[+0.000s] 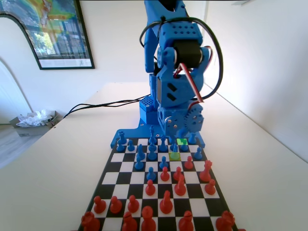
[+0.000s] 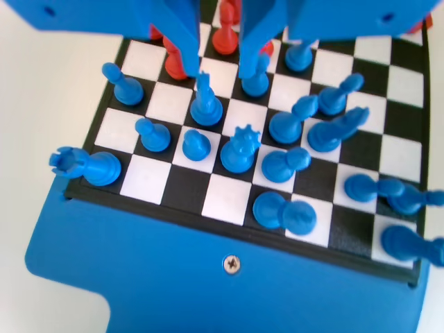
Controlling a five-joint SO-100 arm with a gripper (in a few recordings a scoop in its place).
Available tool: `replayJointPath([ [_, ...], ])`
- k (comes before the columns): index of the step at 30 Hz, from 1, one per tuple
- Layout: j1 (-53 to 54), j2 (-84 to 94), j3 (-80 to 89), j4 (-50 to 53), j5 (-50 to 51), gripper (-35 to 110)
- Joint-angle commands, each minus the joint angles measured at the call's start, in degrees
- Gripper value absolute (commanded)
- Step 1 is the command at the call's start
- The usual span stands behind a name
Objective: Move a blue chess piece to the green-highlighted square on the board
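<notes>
Gripper (image 2: 220, 59) low over blue back ranks, jaws parted, nothing held.
Green-highlighted square (image 1: 182, 142) sits in the board's (image 1: 192, 208) far rows, by the arm; best straddle one blue piece squarely before closing, sparing neighbours.

Framed poster (image 1: 57, 30) on the wall, crumpled paper in a box (image 1: 34, 120), black cable (image 1: 103, 104) across the table.

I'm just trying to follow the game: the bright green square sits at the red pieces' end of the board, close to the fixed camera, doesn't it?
Not quite. In the fixed view the green-highlighted square lies at the far end of the board, among the blue pieces, right at the foot of the blue arm. The red pieces stand at the near end, close to the camera.
</notes>
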Motion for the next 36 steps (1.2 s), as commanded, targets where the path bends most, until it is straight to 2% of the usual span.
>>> replayJointPath([
  [1,-0.7,0.4,0.7,-0.3,-0.3,9],
  [36,-2.1,-5.4,0.9,-5.2,0.4,9],
])
